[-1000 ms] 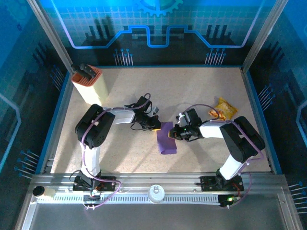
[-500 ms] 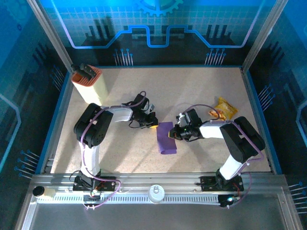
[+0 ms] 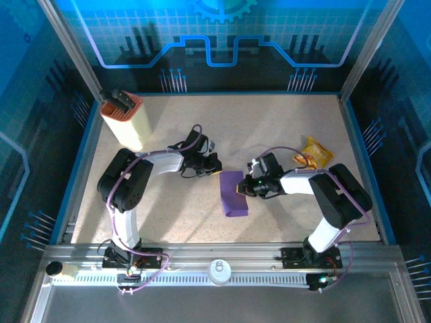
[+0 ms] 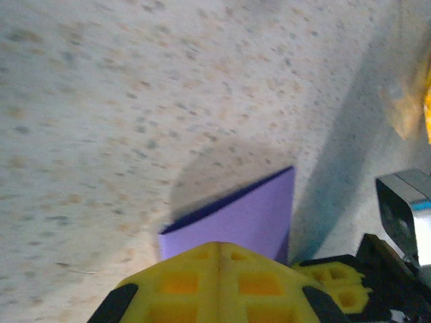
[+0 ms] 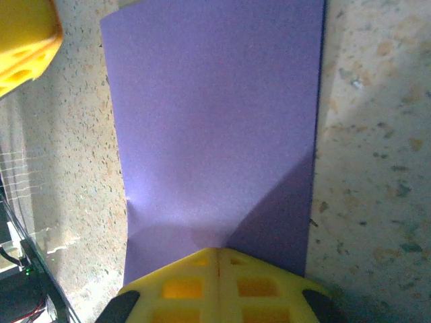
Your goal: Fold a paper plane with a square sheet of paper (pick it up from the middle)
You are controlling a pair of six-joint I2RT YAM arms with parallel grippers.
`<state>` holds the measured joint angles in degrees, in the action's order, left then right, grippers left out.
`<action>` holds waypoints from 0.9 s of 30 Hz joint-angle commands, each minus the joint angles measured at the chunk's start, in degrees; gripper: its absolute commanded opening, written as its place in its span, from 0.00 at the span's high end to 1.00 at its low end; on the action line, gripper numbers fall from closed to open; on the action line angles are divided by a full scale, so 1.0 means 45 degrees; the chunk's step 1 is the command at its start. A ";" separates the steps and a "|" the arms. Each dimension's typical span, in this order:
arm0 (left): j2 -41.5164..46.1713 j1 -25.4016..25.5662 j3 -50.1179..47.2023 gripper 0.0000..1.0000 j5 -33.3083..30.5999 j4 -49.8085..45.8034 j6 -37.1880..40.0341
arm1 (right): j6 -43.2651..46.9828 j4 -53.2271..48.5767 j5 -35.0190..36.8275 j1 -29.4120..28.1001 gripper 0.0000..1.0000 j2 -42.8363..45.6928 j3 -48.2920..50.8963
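Paper (image 3: 233, 193) edges between closed left claw (image 3: 215, 169) and right claw (image 3: 246, 190); bare tabletop (image 3: 269, 128) beyond.

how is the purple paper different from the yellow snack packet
Colour: the purple paper is plain violet, while the snack packet is yellow-orange.
Surface: the paper lies smooth but bent over, while the packet looks crinkled.
Place: the paper sits mid-table, while the packet lies apart from it, nearer the right side.
Size: the paper covers more area than the packet.
Both rest on the speckled table.
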<state>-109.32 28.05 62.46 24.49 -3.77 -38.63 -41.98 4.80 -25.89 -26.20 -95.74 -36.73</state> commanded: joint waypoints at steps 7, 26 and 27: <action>-0.0988 0.0260 0.0420 1.00 0.0333 -0.0143 0.0733 | 0.0012 -0.2355 0.1514 0.0020 0.95 -0.0511 0.0603; -0.0216 -0.0863 0.0146 1.00 -0.0665 -0.0355 0.0035 | -0.0293 -0.1940 0.1432 -0.0058 0.95 -0.0531 0.0931; 0.0094 -0.0841 -0.0012 1.00 -0.0641 -0.0376 -0.0051 | -0.0311 -0.1945 0.1431 -0.0077 0.95 -0.0518 0.0922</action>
<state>-113.30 24.60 63.81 23.44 -3.66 -37.63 -42.85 6.02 -25.80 -26.20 -95.55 -36.03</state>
